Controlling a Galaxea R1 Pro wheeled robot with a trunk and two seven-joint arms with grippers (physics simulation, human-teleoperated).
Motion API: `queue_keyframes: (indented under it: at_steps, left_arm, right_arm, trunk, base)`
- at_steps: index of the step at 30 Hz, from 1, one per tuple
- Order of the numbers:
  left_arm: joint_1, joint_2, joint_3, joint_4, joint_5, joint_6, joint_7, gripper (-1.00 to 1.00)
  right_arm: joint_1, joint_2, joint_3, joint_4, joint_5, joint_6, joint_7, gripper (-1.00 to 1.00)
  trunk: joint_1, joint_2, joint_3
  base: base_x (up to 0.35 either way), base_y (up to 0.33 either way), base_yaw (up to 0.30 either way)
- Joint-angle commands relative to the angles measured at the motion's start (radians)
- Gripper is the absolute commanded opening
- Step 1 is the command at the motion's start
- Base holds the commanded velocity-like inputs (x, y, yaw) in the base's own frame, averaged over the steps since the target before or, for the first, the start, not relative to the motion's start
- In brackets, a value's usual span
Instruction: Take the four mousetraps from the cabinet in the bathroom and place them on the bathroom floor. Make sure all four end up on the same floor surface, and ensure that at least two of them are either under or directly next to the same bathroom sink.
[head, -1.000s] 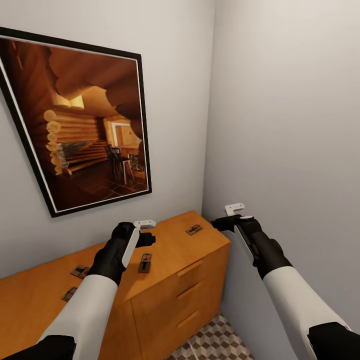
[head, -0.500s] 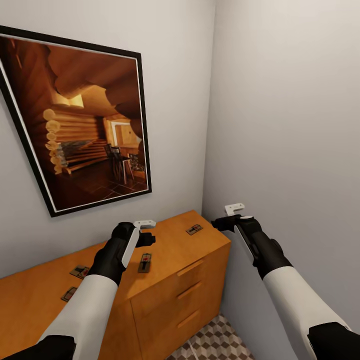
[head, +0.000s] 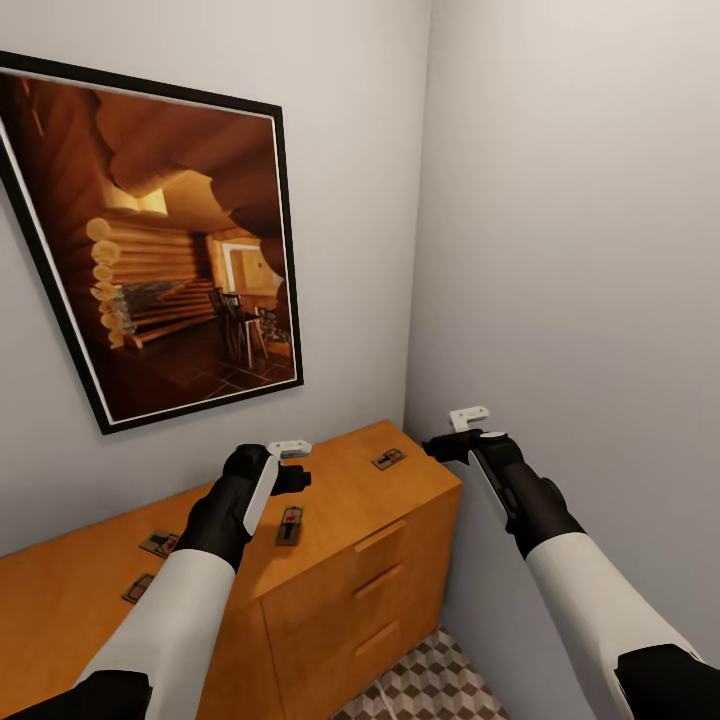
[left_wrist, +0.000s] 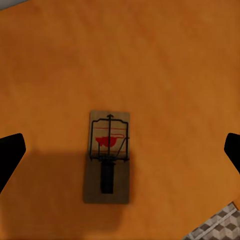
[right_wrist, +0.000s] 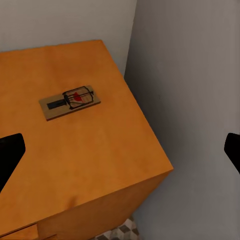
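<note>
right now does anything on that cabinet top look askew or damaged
Nothing damaged. Four small brown wooden mousetraps lie flat on the orange-brown wooden cabinet, each angled differently: one near the corner, one centre, two partly hidden behind the left arm.

My left gripper has free air straight down to the cabinet top. At three o'clock the side wall crowds my right gripper.

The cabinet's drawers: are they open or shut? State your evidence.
Shut. In the head view, the three drawer fronts sit flush with the cabinet face; none is pulled out.
</note>
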Motion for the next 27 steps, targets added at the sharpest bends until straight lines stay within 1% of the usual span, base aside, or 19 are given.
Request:
queue_keyframes:
  at_steps: [1, 27]
  left_arm:
    - [-0.001, -0.001, 0.003, -0.001, 0.007, 0.004, 0.007, 1.0]
    - [0.014, -0.001, 0.004, -0.001, 0.004, 0.004, 0.011, 1.0]
  right_arm:
    - [-0.001, -0.001, 0.002, -0.001, 0.0, 0.005, 0.002, 1.0]
    - [-0.001, -0.001, 0.002, 0.004, -0.001, 0.004, 0.002, 1.0]
  trunk:
    - [0.001, -0.002, -0.002]
    - [0.001, -0.002, -0.002]
  base:
    - [0.0, 0.0, 0.0]
    - [0.0, 0.0, 0.0]
